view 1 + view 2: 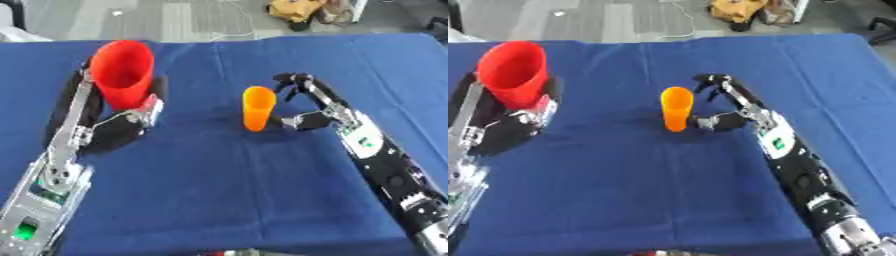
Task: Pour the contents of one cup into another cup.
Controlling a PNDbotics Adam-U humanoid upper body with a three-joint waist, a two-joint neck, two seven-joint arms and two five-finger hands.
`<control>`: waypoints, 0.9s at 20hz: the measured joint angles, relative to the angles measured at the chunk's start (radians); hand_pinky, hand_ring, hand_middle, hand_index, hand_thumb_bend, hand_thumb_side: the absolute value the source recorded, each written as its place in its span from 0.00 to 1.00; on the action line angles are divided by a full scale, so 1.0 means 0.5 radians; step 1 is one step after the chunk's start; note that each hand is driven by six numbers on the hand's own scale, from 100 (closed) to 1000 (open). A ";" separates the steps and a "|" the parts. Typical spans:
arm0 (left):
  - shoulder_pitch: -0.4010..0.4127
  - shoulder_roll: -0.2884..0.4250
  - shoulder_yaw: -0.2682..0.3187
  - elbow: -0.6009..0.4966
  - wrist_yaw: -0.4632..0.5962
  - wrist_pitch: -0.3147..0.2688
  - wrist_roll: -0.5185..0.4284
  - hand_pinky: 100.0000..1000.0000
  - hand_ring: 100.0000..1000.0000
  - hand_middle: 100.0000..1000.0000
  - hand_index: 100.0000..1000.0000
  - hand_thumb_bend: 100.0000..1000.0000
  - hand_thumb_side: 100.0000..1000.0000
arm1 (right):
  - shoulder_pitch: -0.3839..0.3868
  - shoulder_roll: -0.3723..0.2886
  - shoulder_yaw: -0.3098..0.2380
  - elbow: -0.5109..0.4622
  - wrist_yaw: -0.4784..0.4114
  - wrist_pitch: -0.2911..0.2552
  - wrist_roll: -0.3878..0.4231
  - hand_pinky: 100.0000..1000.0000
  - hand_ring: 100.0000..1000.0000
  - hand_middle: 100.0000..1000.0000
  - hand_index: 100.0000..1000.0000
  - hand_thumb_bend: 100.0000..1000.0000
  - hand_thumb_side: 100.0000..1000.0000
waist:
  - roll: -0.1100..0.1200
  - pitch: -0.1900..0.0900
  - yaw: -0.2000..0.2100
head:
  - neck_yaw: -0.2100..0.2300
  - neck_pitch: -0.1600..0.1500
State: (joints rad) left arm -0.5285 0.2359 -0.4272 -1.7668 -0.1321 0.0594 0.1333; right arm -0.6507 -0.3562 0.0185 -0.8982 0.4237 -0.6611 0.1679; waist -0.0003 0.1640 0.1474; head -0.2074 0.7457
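Here, red cup (122,73) in left robot hand (131,117)

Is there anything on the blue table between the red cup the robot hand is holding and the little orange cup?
Nothing visible. The left robot hand holds the red cup raised at the left, the orange cup stands upright mid-table, and only bare blue tablecloth lies between them. The right robot hand is on the orange cup's right side.

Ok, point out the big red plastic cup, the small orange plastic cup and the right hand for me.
Big red plastic cup (122,75): left eye view, its outer wall.
Small orange plastic cup (257,111): left eye view, its side wall.
Right hand (742,111): right eye view, its palm.
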 measured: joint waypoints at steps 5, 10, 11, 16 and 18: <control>-0.002 -0.001 0.000 -0.010 0.002 0.001 -0.005 0.22 0.48 0.46 0.78 0.00 0.26 | -0.043 0.036 0.003 0.060 0.052 -0.016 0.004 0.52 0.75 0.59 0.87 0.57 0.41 | -0.005 0.005 0.036 | -0.019 -0.001; -0.003 -0.015 -0.001 -0.013 0.005 0.001 -0.008 0.22 0.48 0.46 0.78 0.00 0.26 | -0.067 0.058 0.004 0.103 0.088 -0.028 0.002 0.51 0.75 0.58 0.87 0.57 0.41 | -0.008 0.005 0.054 | -0.030 -0.002; -0.003 -0.015 -0.001 -0.015 0.007 0.001 -0.008 0.22 0.48 0.46 0.78 0.00 0.27 | -0.071 0.062 0.004 0.109 0.095 -0.029 0.001 0.51 0.74 0.58 0.87 0.57 0.41 | -0.008 0.005 0.056 | -0.030 -0.002; -0.003 -0.015 -0.001 -0.016 0.007 0.003 -0.012 0.22 0.48 0.46 0.78 0.00 0.27 | -0.085 0.086 0.009 0.141 0.119 -0.035 0.004 0.49 0.71 0.57 0.87 0.56 0.41 | -0.008 0.005 0.061 | -0.031 -0.003; -0.003 -0.015 -0.001 -0.016 0.007 0.003 -0.012 0.22 0.48 0.46 0.78 0.00 0.27 | -0.090 0.091 0.010 0.148 0.128 -0.039 0.008 0.48 0.70 0.56 0.86 0.56 0.41 | -0.008 0.005 0.062 | -0.031 -0.003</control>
State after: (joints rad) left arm -0.5299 0.2283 -0.4279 -1.7746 -0.1284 0.0609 0.1274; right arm -0.6958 -0.3106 0.0233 -0.8240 0.4874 -0.6806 0.1721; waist -0.0043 0.1668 0.1785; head -0.2229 0.7442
